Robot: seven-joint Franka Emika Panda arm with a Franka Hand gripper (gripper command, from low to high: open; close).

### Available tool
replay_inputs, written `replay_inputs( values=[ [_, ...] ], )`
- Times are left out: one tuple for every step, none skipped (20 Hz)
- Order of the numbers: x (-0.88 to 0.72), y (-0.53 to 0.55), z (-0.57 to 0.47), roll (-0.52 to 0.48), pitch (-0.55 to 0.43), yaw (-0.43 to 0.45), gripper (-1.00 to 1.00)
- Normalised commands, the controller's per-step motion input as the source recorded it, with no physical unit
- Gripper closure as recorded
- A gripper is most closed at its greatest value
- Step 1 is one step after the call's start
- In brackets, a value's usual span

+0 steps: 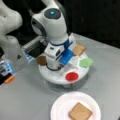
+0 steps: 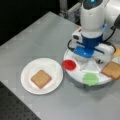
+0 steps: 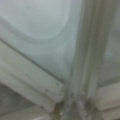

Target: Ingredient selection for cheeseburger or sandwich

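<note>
My gripper is lowered into the white segmented tray, near its middle, with the hand covering the fingertips in both front views. Around it in the tray lie a brown round patty, a tan bread square, a green square and a red disc. A yellow cheese piece shows at a front view's right edge. One tan bread square lies alone on the plain white plate. The wrist view shows only the tray's white dividers up close.
The plate stands on the grey table just beside the tray. My own arm's base and a small orange part are at a front view's left. A black perforated surface borders the table's edge.
</note>
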Motion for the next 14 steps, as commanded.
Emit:
replay_inputs(
  values=[
    [0.09,0.07,-0.06,0.004,-0.023,-0.084,-1.0],
    [0.09,0.07,-0.06,-0.006,-0.029,-0.066,-1.0],
    [0.1,0.06,-0.07,-0.019,-0.034,-0.047,-1.0],
    [0.1,0.06,-0.07,-0.047,-0.044,-0.022,-1.0],
    [0.1,0.05,-0.07,-0.068,-0.052,0.0,-1.0],
    [0.1,0.05,-0.08,-0.073,-0.053,0.005,-1.0],
    [0.09,0.04,-0.09,-0.089,-0.062,0.027,-1.0],
    [0.09,0.03,-0.1,-0.138,-0.067,0.082,-1.0],
    [0.07,0.01,-0.12,-0.168,-0.075,0.124,-1.0],
    [0.07,0.0,-0.12,-0.174,-0.075,0.135,-1.0],
    [0.06,-0.01,-0.14,-0.187,-0.087,0.156,-1.0],
    [0.06,-0.02,-0.15,-0.258,-0.095,0.182,-1.0],
    [0.05,-0.02,-0.15,-0.267,-0.095,0.179,-1.0],
    [0.05,-0.01,-0.16,-0.27,-0.078,0.172,-1.0]
  ],
)
